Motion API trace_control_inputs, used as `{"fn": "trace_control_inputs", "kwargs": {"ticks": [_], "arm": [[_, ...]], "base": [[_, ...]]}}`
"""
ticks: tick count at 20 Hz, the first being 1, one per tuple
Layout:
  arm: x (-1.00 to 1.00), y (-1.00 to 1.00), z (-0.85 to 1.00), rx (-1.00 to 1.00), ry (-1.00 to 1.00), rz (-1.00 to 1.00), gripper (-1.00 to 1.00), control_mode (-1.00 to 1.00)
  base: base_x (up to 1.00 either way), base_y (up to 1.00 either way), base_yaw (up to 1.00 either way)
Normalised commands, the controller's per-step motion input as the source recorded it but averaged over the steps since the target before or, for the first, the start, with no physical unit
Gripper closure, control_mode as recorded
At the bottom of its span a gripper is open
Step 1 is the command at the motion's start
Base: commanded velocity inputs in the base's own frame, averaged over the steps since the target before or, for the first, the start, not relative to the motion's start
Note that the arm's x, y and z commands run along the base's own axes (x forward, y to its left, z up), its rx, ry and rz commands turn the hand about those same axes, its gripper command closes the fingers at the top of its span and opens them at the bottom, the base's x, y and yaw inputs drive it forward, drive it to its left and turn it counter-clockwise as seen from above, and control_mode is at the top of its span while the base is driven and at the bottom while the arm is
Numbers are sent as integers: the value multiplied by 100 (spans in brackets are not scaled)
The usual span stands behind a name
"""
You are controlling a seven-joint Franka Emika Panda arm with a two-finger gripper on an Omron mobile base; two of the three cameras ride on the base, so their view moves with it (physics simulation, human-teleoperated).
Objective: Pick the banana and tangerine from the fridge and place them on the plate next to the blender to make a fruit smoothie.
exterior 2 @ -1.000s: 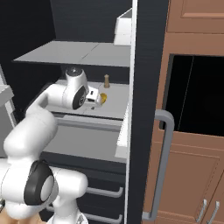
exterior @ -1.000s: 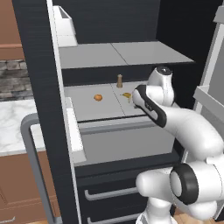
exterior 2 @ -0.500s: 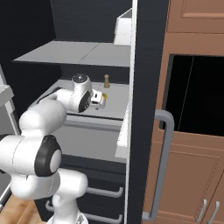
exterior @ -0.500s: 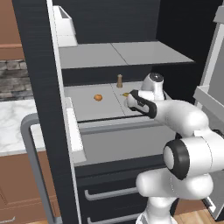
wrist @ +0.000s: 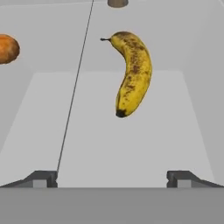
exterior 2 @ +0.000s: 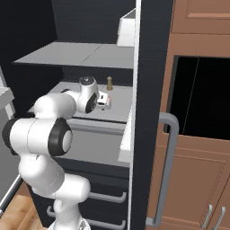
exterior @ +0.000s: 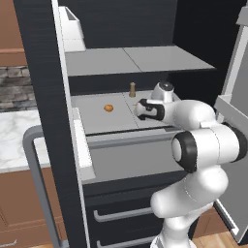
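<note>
The black fridge [exterior: 41, 72] stands open, and my arm reaches onto its middle grey shelf [exterior: 104, 121]. In the hand view the spotted yellow banana [wrist: 133, 70] lies on that shelf, straight ahead of my open gripper [wrist: 112, 179], a short way beyond the fingertips [wrist: 43, 178]. Nothing is between the jaws. The tangerine [wrist: 8, 49] sits further left on the same shelf, and from the base it shows as the tangerine [exterior: 108, 107] left of my gripper [exterior: 139, 109]. From the right side my gripper [exterior 2: 108, 100] hovers just over the shelf. The plate and the blender are out of view.
An upright tan bottle [exterior: 132, 89] stands at the back of the shelf behind the banana; it is also the bottle [exterior 2: 109, 83]. An upper shelf [exterior: 126, 60] hangs close above my hand. The door's bar handle [exterior 2: 164, 170], grey drawers [exterior: 121, 213] and marble counter [exterior: 14, 140] are nearby.
My arm has stretched further into the fridge. The hand has slid left along the shelf and closer to the banana. The fruit has not moved.
</note>
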Motion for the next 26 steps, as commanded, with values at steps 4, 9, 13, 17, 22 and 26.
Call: {"fn": "trace_control_inputs", "kwargs": {"ticks": [4,9,13,17,22,26], "arm": [[56,0,-27,0,0,-2,-100,-100],[55,0,-27,0,0,-3,-100,-100],[52,-2,-28,3,0,-4,-100,-100],[55,-5,-20,5,0,-4,-100,-100],[29,-13,-27,6,0,-4,-100,-100],[0,-17,-55,5,0,-1,100,-100]], "base": [[0,0,0],[0,0,0],[0,0,0],[0,0,0],[0,0,0],[0,0,0]]}}
